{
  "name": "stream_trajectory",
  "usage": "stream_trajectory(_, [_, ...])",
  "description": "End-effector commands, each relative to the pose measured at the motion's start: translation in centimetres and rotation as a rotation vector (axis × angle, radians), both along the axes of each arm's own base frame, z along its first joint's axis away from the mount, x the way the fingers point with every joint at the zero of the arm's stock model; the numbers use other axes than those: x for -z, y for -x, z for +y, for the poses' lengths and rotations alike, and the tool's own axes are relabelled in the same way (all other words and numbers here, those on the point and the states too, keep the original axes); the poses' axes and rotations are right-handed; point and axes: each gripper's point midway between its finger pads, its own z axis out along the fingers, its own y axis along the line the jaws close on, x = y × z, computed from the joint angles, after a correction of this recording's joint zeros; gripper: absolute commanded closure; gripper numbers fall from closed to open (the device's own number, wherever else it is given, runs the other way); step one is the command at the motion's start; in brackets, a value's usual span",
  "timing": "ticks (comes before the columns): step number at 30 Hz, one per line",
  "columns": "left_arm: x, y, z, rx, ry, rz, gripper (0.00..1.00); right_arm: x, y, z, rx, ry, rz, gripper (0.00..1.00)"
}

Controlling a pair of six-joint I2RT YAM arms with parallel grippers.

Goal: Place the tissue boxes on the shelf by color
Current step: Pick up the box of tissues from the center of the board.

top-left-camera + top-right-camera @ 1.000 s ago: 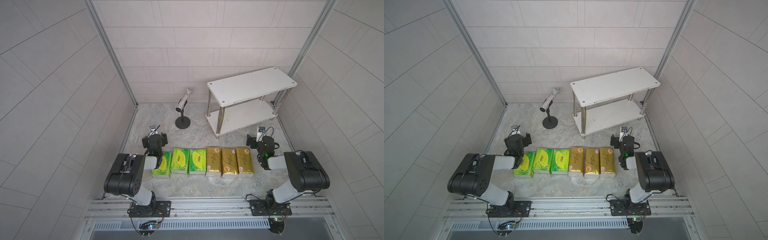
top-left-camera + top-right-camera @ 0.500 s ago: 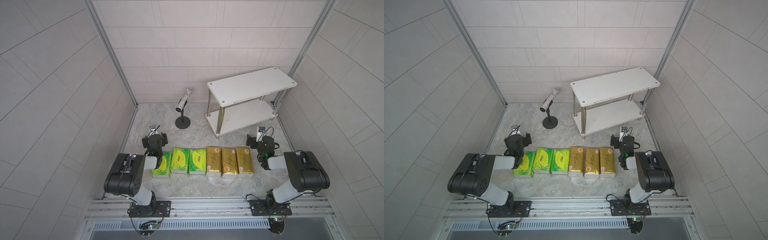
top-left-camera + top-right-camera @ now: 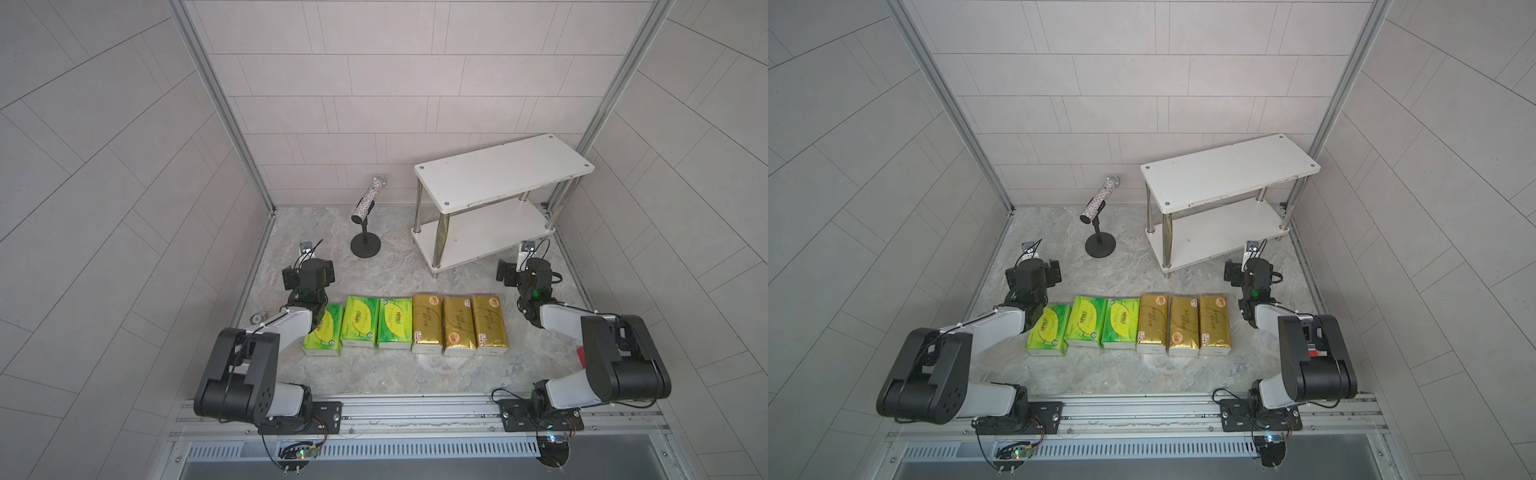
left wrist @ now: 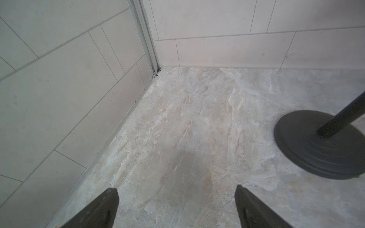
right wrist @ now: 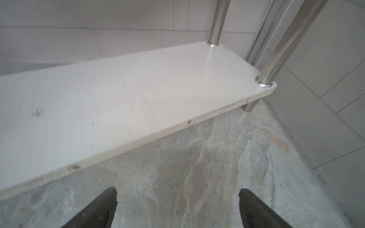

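Tissue boxes [image 3: 428, 324] sit ungripped: the left gripper [image 4: 176, 188] and right gripper [image 5: 177, 189] are both spread wide and empty. All six lie in a row in front of the shelf [image 3: 503, 170], whose two boards are bare. Every placement remains.

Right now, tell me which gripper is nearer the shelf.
Right. The right gripper sits just in front of the shelf, by its lower board, not touching. The left gripper is far off on the other side, with the stand between it and the shelf.
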Motion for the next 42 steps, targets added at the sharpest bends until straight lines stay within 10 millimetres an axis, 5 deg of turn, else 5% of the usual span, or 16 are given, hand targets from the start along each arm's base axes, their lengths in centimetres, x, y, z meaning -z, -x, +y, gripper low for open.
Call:
stream_trajectory(1, [-1.9,2.1,0.2,-0.068,-0.081,0.132,0.0,1.0,2.6,-2.0,0.146,-0.027,0.195,0.0])
stream_trajectory(6, [-4.8,3.9,-1.4,-0.061,-0.063,0.204,0.0,1.1,6.9,-1.6,0.249,-0.158,0.373,0.0])
stream_trajectory(15, [-2.8,5.4,-4.2,0.036,0.143,0.307,0.0,1.4,13.8,4.8,0.091,-0.292,0.562,0.04])
stream_trajectory(25, [-1.9,12.4,-5.4,0.042,0.251,0.502,0.0,0.5,20.3,8.1,0.004,-0.399,0.669,0.0])
stream_trajectory(34, [-5.0,14.2,-4.4,0.057,0.191,0.503,0.0,2.6,22.1,9.6,-0.006,-0.296,0.746,0.0])
stream_trajectory(42, [-4.3,14.6,-4.0,0.066,0.159,0.493,0.0,3.9,22.6,10.5,-0.048,-0.285,0.758,0.0])
